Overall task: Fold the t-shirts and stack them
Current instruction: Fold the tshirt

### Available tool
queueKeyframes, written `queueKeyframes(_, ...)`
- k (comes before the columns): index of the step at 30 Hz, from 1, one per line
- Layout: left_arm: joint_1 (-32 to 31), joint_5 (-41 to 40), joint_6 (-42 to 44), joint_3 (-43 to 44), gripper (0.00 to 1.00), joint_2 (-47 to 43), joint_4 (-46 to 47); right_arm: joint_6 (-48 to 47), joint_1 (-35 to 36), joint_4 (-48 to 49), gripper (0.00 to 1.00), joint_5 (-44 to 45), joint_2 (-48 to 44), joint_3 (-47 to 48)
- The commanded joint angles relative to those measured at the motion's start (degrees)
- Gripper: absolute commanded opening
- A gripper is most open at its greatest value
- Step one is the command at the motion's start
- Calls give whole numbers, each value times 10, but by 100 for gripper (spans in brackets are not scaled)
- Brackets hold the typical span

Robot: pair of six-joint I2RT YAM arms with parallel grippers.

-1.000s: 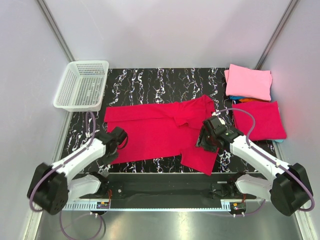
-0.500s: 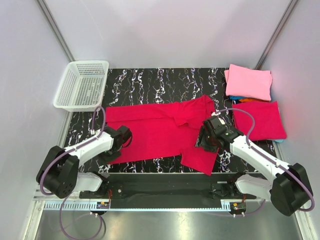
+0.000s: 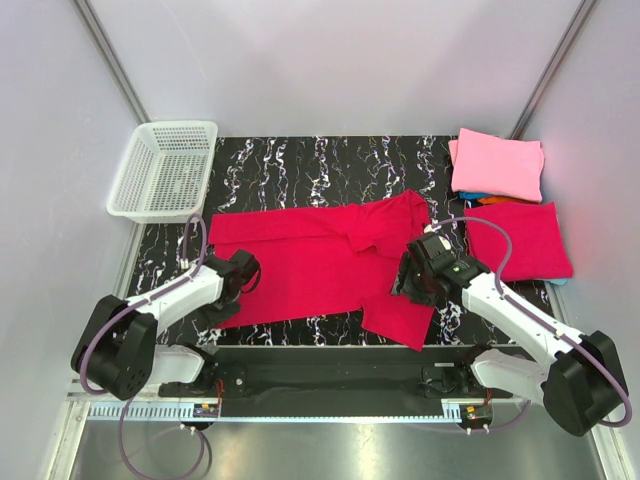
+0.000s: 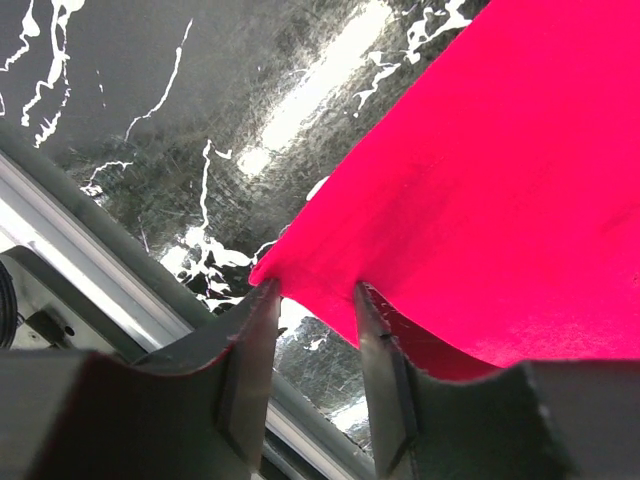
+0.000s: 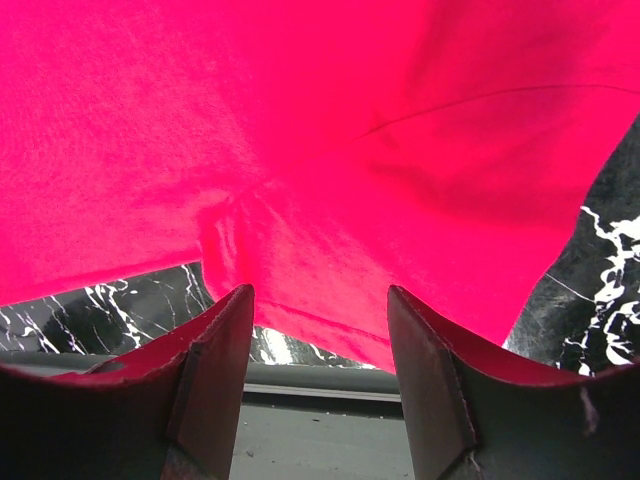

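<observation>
A crimson-red t-shirt (image 3: 310,262) lies spread across the black marble table (image 3: 300,160), with one sleeve bunched up at its far right. My left gripper (image 3: 233,283) sits at the shirt's near left corner. In the left wrist view that gripper (image 4: 315,290) is open, with the corner of the red cloth (image 4: 480,180) reaching between its fingertips. My right gripper (image 3: 414,281) is over the shirt's near right part. It (image 5: 320,295) stands open above the red cloth (image 5: 300,130) and its hem. A folded red t-shirt (image 3: 520,240) and a folded pink t-shirt (image 3: 497,163) lie at the right.
A white mesh basket (image 3: 165,170) stands at the far left corner. Blue and orange cloth edges (image 3: 478,198) peek out between the pink and red folded shirts. The table's metal front rail (image 5: 330,380) runs just beyond the hem. Grey walls close in on both sides.
The left arm's elbow has swung up and right, and its gripper has shifted slightly along the shirt's near left corner with its jaws parting. The right arm has barely moved.
</observation>
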Motion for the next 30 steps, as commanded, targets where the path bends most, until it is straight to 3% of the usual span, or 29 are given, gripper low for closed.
queueKeyframes(1,5,-1,9,-2,43,0,17,-1,4,-6,63,15,-11,10)
queueKeyframes(9,6,2,3,7,49,23,9,0,4,-15,64,20,-18,13)
queueKeyframes(17,25,33,-6,-7,62,-24,24,-14,4,-27,65,26,-15,28)
queueKeyframes(21,25,35,-13,-8,64,-27,22,-18,4,-28,66,27,-7,30)
queueKeyframes(27,25,33,-6,-3,62,-24,21,-19,4,-27,67,31,-5,29)
queueKeyframes(30,25,29,-6,7,47,-27,20,-20,4,-28,67,31,-9,27)
